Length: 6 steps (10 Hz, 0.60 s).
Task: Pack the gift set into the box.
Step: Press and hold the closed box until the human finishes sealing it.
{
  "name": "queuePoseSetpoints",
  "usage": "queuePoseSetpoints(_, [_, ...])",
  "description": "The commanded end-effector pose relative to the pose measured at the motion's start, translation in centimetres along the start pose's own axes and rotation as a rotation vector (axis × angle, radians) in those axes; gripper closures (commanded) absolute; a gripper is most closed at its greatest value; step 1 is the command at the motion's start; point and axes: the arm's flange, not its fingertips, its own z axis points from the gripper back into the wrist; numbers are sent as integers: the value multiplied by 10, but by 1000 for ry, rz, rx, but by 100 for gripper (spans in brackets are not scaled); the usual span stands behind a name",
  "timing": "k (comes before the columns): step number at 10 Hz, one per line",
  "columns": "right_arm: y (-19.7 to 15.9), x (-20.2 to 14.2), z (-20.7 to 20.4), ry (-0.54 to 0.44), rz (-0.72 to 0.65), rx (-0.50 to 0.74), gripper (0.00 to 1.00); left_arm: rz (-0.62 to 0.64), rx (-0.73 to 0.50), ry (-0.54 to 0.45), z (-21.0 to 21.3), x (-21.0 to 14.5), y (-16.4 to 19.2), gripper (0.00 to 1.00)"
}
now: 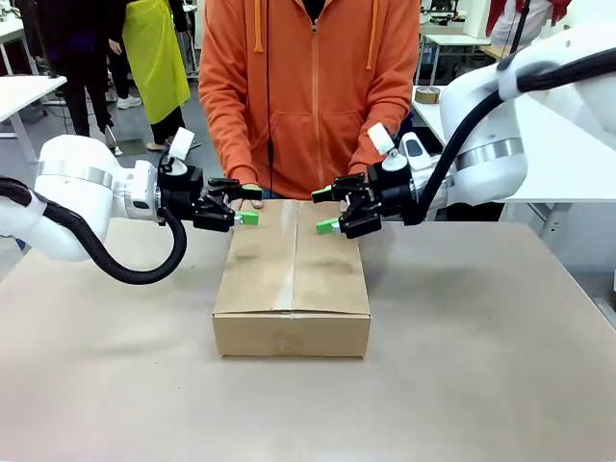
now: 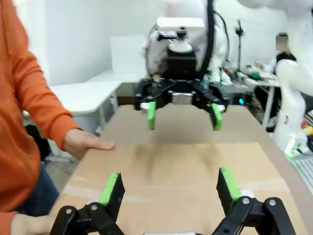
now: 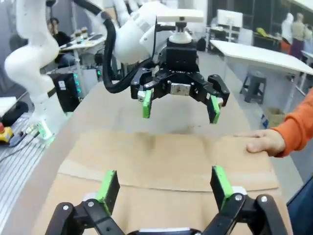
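The brown cardboard box [image 1: 293, 279] stands in the middle of the table with its top flaps folded shut, so the gift set is hidden. My left gripper [image 1: 249, 205] hovers open just above the box's far left corner, nothing between its fingers. My right gripper [image 1: 324, 210] hovers open above the far right part of the top, facing the left one. In the left wrist view my own gripper [image 2: 168, 188] is open over the box top [image 2: 171, 171], with the right gripper [image 2: 182, 113] opposite. In the right wrist view my gripper [image 3: 165, 183] is open over the box top [image 3: 166, 166], facing the left gripper [image 3: 178, 106].
A person in an orange hoodie [image 1: 308, 87] stands at the far edge with both hands resting on the box's far rim, one hand [image 2: 88, 143] by my left gripper and one hand [image 3: 261, 142] by my right. Bare tabletop [image 1: 481, 366] surrounds the box.
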Motion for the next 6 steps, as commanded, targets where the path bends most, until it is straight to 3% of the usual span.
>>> queuePoseSetpoints(1, [-21, -28, -15, -30, 75, 32, 0, 2, -55, 34, -3, -9, -2, 0])
queuePoseSetpoints(3, [-22, -44, -19, -29, 37, 27, 0, 14, -43, 124, -6, -33, -8, 0])
queuePoseSetpoints(6, [-20, -67, 4, -1, -40, -30, 0, 8, 12, 162, -5, -48, -1, 0])
